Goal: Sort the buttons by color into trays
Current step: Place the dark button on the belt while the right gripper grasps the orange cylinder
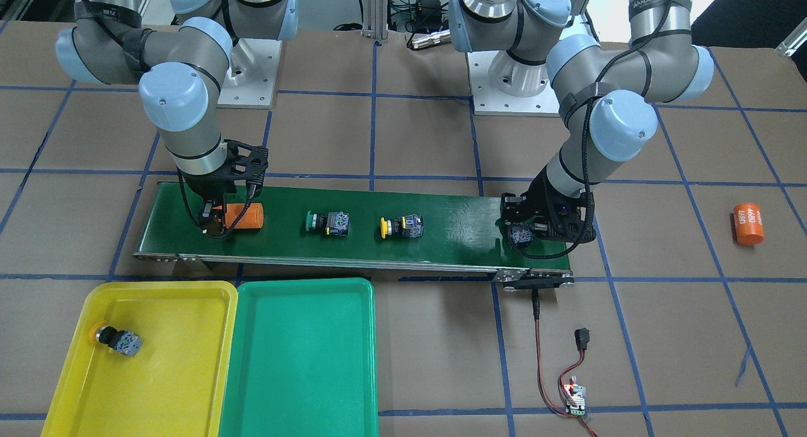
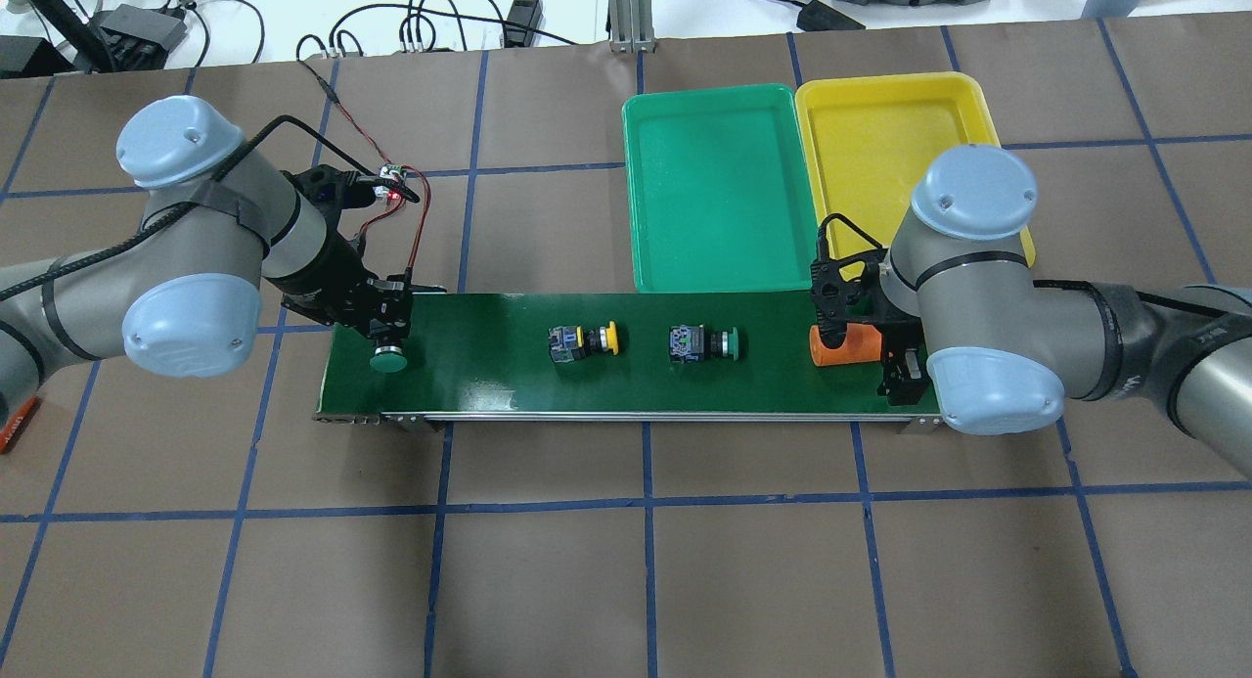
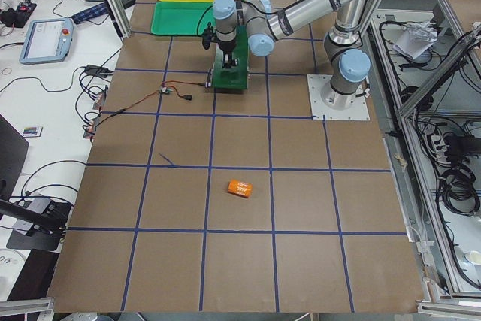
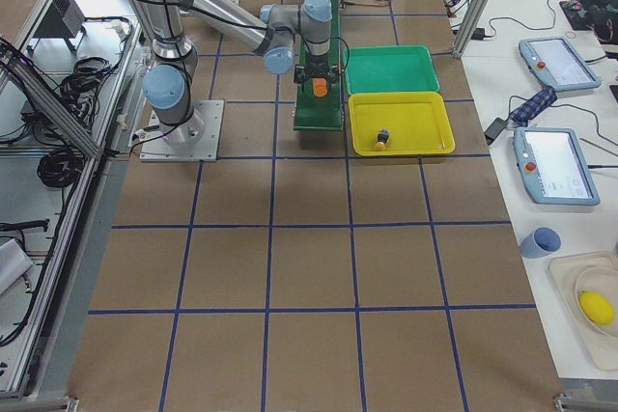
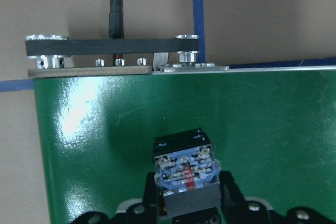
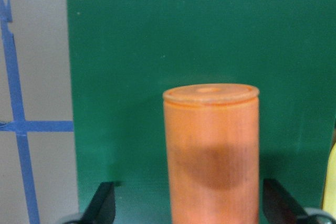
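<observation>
My left gripper [image 2: 387,338] is opening around a green-capped button [image 2: 388,361] low over the end of the dark-green belt; the left wrist view shows its black-grey body [image 5: 184,171] between the fingers. A yellow-capped button [image 2: 587,341] and a green-capped button [image 2: 699,343] lie on the belt's middle. Another yellow-capped button [image 1: 118,340] lies in the yellow tray [image 1: 183,374]. The green tray [image 1: 296,361] next to it holds nothing. My right gripper [image 2: 849,343] is open, its fingers [image 6: 102,208] on either side of an orange cylinder [image 6: 211,150] lying on the belt.
The conveyor belt [image 1: 454,226] runs between both arms, the trays along its far side at my right. A second orange cylinder [image 1: 748,223] lies on the table beyond my left arm. A power cable and a small circuit board [image 1: 575,396] lie by the belt's left end.
</observation>
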You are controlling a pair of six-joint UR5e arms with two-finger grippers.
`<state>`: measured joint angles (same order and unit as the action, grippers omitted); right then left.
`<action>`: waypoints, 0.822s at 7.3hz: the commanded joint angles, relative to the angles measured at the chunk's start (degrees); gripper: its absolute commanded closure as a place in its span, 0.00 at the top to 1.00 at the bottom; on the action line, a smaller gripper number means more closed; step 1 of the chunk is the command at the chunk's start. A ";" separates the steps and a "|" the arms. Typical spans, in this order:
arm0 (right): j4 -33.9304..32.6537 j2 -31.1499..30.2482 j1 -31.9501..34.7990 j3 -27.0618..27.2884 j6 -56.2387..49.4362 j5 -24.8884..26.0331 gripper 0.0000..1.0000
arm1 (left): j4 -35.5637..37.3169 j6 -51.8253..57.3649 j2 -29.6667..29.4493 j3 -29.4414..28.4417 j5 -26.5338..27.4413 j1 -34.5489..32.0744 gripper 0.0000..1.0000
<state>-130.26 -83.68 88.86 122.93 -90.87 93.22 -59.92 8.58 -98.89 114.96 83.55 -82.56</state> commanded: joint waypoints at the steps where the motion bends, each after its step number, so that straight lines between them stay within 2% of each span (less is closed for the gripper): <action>1: 0.00 0.00 0.00 0.03 0.08 -0.05 1.00 | -0.81 -1.73 1.92 -0.96 0.39 0.11 1.00; 2: 0.00 0.00 0.00 -0.05 0.08 -0.05 1.00 | -1.77 2.19 3.08 -2.19 1.78 1.86 1.00; 3: 0.00 0.00 0.00 0.03 0.08 -0.05 1.00 | -4.92 10.76 3.00 -4.63 4.49 7.18 1.00; 5: 0.00 0.00 0.00 -0.06 0.08 -0.05 1.00 | -5.03 23.25 -2.25 -9.03 5.40 23.51 1.00; 6: 0.00 0.00 0.00 -0.06 0.17 -0.05 1.00 | -4.60 33.42 -4.54 -11.32 5.48 28.89 1.00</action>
<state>-130.25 -83.66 88.86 122.88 -90.75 93.14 -64.56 30.20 -100.43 106.66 88.67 -62.05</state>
